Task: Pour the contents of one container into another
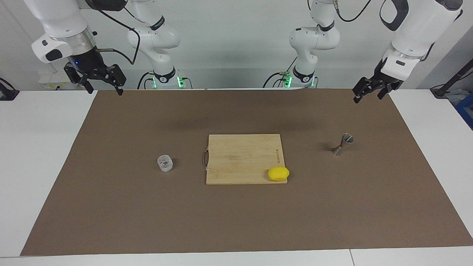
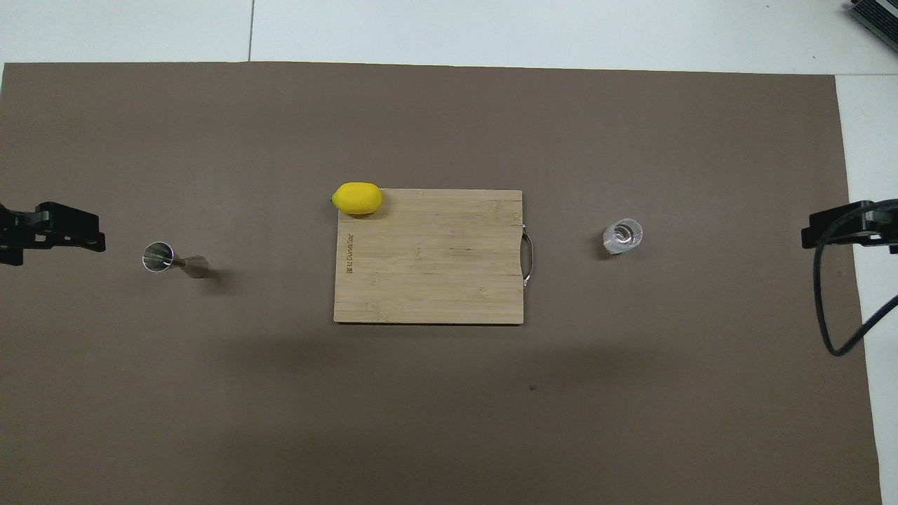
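Risk of spillage: squat clear faceted cup [image 1: 165, 163] stood far from hourglass steel jigger [image 1: 342, 144], left end effector [image 1: 369, 92] and right end effector [image 1: 101, 82] both spread, empty.

Brown mat [image 1: 111, 207] covers most of white table [image 1: 37, 166]. Wooden cutting board [image 1: 240, 157] lies flat at mat centre, metal handle [image 1: 204, 159] on its edge toward the right arm's end. Yellow lemon [image 1: 278, 173] sits on the board's corner farthest from the robots, toward the left arm's end, overhanging slightly.
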Available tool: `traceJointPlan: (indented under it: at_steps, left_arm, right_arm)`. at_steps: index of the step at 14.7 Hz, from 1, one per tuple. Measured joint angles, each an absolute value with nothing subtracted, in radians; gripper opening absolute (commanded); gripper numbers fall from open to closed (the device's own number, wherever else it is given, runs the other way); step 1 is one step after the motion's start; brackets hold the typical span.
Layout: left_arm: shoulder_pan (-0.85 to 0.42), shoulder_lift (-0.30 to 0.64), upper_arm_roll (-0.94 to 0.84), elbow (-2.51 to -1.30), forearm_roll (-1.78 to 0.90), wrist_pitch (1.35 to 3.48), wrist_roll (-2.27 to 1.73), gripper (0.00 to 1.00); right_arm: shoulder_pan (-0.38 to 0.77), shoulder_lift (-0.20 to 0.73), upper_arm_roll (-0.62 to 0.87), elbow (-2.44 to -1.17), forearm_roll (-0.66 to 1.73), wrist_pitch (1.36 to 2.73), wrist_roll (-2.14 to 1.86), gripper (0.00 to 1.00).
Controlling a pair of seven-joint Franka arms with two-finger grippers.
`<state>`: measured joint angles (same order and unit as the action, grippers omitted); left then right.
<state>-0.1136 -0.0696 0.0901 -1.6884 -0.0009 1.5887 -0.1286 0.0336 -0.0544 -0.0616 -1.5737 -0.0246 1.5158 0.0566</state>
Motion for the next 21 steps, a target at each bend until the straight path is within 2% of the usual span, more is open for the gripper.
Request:
traceJointPlan:
  at_steps: [15, 21]
  left_arm:
    - [-0.072, -0.080, 0.108, -1.693, -0.001, 1.604, -0.045, 1.00]
    - [-0.077, -0.093, 0.092, -1.720, -0.001, 1.607, -0.037, 1.00]
  right_arm:
    - [0.018, -0.054, -0.068, -1.605, -0.020, 1.516, 0.223, 1.00]
    - [-0.130, -0.050, -0.078, -1.705, 0.202, 1.596, 0.323, 1.00]
